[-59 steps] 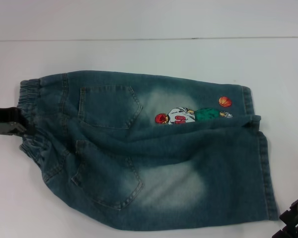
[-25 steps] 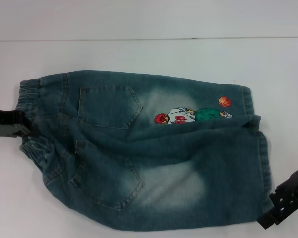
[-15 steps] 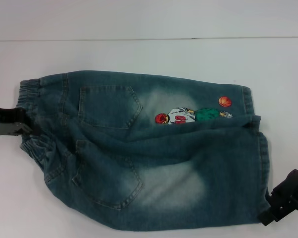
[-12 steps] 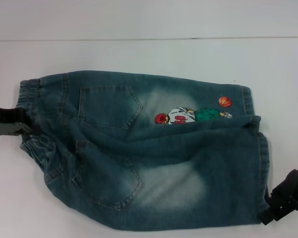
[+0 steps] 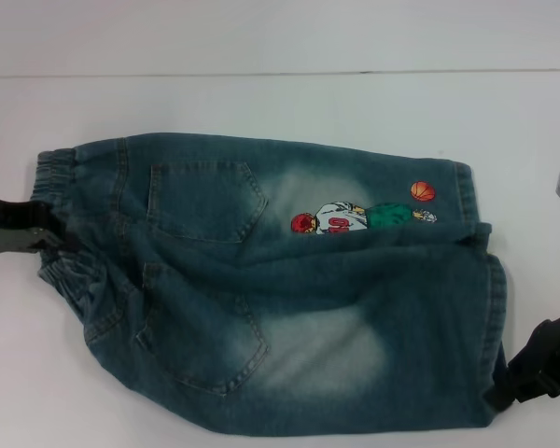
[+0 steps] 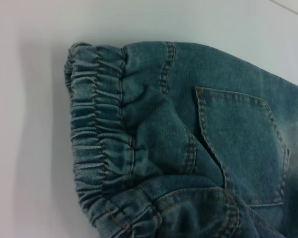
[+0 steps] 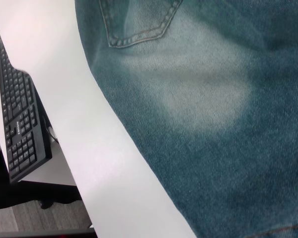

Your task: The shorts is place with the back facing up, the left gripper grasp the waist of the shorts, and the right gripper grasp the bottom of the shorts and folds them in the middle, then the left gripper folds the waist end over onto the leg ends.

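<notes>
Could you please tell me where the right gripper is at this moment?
In the head view, the right gripper is at the lower right, against the hem of the shorts on their nearer leg, on the white table.

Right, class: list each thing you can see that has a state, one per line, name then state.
shorts: spread flat on the table, back pockets up, not yet folded.
waistband: gathered and bunched, at the left gripper's end.
left gripper: at the waistband's edge, touching the cloth.
right gripper: at the nearer leg's hem corner.
keyboard: lying on a lower desk beside the table.
</notes>
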Controlling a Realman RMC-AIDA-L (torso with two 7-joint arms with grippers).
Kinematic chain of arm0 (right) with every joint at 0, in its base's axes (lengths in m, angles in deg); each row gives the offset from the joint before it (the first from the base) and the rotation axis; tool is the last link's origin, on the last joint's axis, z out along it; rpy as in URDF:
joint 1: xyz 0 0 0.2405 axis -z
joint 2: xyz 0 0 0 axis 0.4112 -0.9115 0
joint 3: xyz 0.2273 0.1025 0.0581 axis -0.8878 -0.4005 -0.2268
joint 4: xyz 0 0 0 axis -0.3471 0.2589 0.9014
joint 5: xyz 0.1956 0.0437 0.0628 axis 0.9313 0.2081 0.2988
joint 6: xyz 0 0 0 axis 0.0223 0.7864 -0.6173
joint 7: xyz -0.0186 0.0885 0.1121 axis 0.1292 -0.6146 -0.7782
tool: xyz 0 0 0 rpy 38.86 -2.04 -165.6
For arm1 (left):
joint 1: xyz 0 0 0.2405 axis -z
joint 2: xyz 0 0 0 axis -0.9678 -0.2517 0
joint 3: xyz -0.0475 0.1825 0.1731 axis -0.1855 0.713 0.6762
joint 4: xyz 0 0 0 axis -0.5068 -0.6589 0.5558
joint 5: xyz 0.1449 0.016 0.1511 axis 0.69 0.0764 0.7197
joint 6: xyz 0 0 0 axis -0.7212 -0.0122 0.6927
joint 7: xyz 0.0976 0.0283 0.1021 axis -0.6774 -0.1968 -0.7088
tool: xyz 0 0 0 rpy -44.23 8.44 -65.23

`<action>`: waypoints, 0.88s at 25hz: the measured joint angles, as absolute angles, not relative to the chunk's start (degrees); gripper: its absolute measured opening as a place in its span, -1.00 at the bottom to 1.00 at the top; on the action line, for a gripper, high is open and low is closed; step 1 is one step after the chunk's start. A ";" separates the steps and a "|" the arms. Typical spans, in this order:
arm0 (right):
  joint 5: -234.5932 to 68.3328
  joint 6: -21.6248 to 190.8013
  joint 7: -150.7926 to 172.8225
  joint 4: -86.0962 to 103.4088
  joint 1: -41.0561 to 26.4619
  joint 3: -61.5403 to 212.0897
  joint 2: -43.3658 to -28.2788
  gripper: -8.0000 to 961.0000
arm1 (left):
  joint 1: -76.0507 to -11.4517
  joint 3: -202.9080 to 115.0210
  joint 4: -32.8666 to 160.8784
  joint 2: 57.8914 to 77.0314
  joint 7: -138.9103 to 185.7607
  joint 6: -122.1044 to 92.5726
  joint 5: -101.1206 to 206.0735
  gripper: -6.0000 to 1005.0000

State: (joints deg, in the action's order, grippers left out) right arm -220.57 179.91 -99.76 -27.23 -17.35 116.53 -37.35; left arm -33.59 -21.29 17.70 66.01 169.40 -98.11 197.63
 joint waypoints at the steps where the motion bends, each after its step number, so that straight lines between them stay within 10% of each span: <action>1: -220.52 179.84 -99.73 -27.23 -17.29 116.53 -37.37 -0.69 | -33.56 -21.29 17.70 66.01 169.42 -98.13 197.63 -0.91; 4: -220.43 179.22 -99.59 -27.23 -17.12 116.27 -37.36 -0.93 | -33.51 -21.30 17.70 66.00 169.53 -98.23 197.63 -0.91; 22: -202.64 168.17 -94.64 -23.96 -10.75 96.46 -35.81 -0.93 | -38.09 -27.47 17.37 65.69 169.81 -90.20 187.37 -0.91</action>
